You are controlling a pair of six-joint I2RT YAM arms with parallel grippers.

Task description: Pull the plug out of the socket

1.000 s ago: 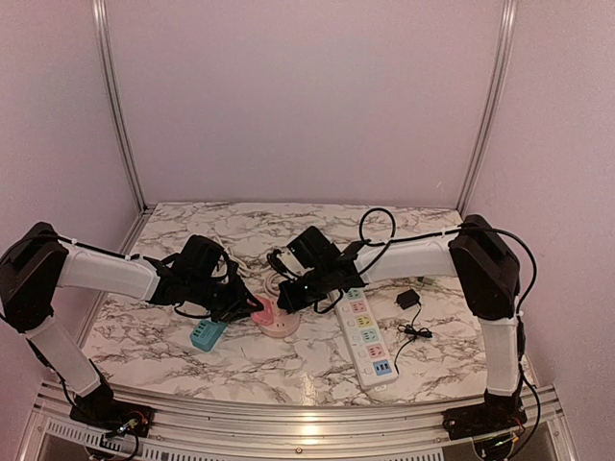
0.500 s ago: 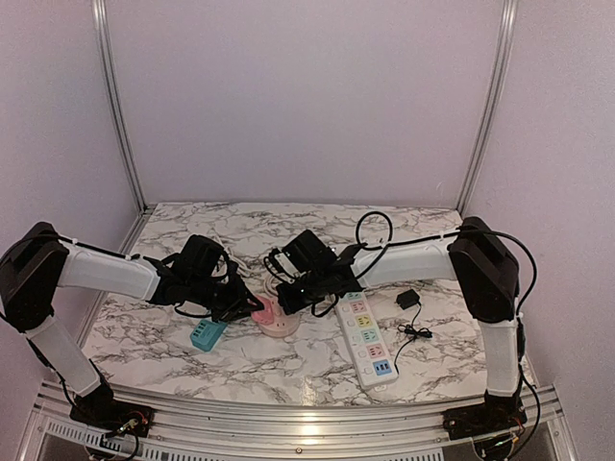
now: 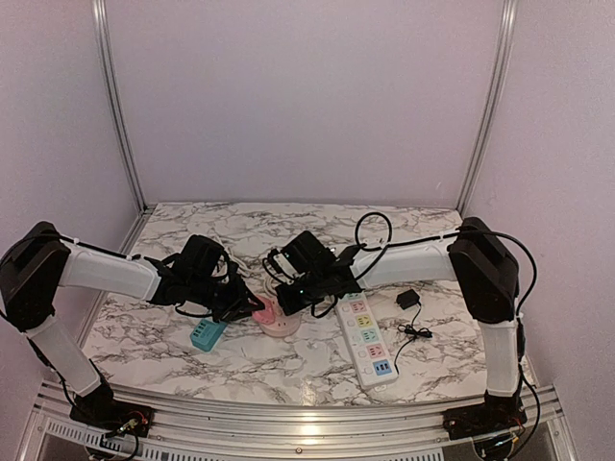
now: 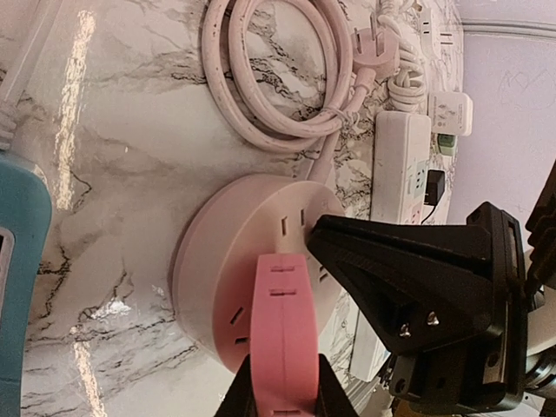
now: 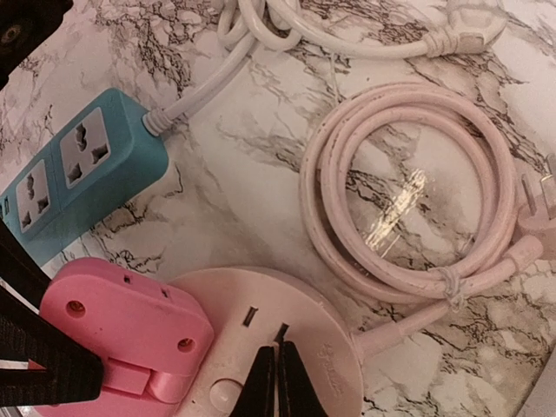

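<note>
A pink plug (image 3: 263, 308) sits in a round pale pink socket (image 3: 280, 326) in the middle of the marble table. My left gripper (image 3: 247, 304) is shut on the plug from the left. In the left wrist view the plug (image 4: 282, 321) is pinched between my black fingers (image 4: 241, 395) at the bottom edge, over the socket (image 4: 221, 269). My right gripper (image 3: 294, 302) is shut and empty. In the right wrist view its tips (image 5: 278, 358) press down on the socket's top (image 5: 321, 347), right of the plug (image 5: 122, 326).
A teal power strip (image 3: 207, 332) lies left of the socket, also in the right wrist view (image 5: 78, 169). A white power strip (image 3: 368, 338) lies to the right, with a black adapter (image 3: 407, 299) beyond. The socket's coiled pink cord (image 5: 408, 208) lies behind it.
My right gripper is still on the socket's top. The left gripper still holds the plug in the same place.
</note>
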